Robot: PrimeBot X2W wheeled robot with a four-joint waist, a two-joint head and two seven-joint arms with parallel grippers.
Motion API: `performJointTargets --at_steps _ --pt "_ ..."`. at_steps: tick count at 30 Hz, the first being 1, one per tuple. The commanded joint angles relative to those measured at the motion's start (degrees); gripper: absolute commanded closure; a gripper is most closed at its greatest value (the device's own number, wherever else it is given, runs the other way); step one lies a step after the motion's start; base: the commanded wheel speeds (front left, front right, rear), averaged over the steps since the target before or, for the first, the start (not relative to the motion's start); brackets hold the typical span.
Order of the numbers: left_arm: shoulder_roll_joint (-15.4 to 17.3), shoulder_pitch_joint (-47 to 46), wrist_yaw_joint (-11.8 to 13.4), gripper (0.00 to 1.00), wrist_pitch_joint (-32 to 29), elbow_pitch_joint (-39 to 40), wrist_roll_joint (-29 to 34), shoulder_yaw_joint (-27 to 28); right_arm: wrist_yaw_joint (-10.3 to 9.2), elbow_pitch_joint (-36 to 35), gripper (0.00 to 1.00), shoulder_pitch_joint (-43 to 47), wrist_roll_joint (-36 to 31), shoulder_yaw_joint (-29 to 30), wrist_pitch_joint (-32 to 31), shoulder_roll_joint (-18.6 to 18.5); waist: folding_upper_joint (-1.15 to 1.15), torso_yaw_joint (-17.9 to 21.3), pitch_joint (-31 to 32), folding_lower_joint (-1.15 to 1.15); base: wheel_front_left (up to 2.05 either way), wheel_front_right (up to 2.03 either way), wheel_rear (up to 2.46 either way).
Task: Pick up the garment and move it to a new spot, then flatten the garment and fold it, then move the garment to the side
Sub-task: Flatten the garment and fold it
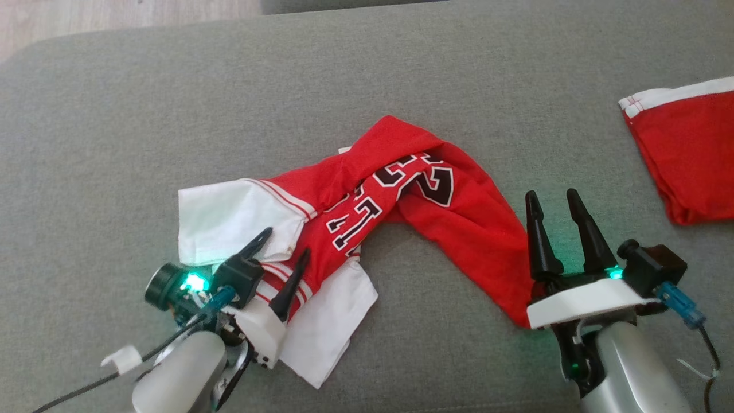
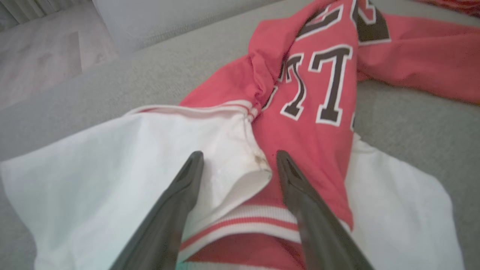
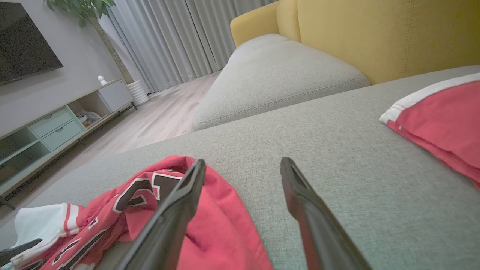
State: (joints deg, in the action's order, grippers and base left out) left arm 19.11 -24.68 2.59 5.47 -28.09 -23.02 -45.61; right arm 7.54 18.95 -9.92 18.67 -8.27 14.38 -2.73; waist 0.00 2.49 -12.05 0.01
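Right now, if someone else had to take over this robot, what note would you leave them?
Left end effector: open, fingers astride a white sleeve fold of the garment, gripping nothing.
Right end effector: open, empty, by the garment's red right end.
Garment: crumpled in a bent strip on the grey cushion; a second red garment lies apart at the right.
Done: nothing visibly flattened or folded.
To do: grasp, spread flat, fold, move aside.

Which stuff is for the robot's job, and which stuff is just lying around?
For the job: crumpled red-and-white jersey, left gripper, right gripper, both open.
Just lying about: second red garment, yellow sofa back, TV cabinet.
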Motion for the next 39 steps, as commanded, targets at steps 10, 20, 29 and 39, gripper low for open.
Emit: performJointTargets --at_steps 10,20,29,39 --pt "1.7 -4.4 2.3 1.00 -2.6 0.3 -0.7 3.0 -0.05 -1.8 0.00 -1.5 0.3 -0.8 0.6 -0.1 0.00 0.3 -0.2 -0.01 0.00 0.00 0.00" --pt "8.1 -12.7 0.6 1.00 -6.4 4.6 0.0 5.4 -0.05 -1.4 0.00 -2.4 1.4 -1.7 0.6 -0.1 0.00 1.6 -0.1 -0.01 0.00 0.00 0.00" --pt "15.4 -31.0 -5.4 1.00 -17.0 0.4 2.0 7.2 -0.05 -1.5 0.00 -4.0 3.7 -4.3 0.6 -0.1 0.00 7.4 -2.1 -0.01 0.00 0.00 0.00" --pt "16.4 -48.8 -5.2 1.00 -13.8 -11.8 9.2 5.9 -0.05 -2.9 0.00 -5.8 5.8 -7.4 0.6 -0.1 0.00 13.8 -6.8 -0.01 0.00 0.00 0.00"
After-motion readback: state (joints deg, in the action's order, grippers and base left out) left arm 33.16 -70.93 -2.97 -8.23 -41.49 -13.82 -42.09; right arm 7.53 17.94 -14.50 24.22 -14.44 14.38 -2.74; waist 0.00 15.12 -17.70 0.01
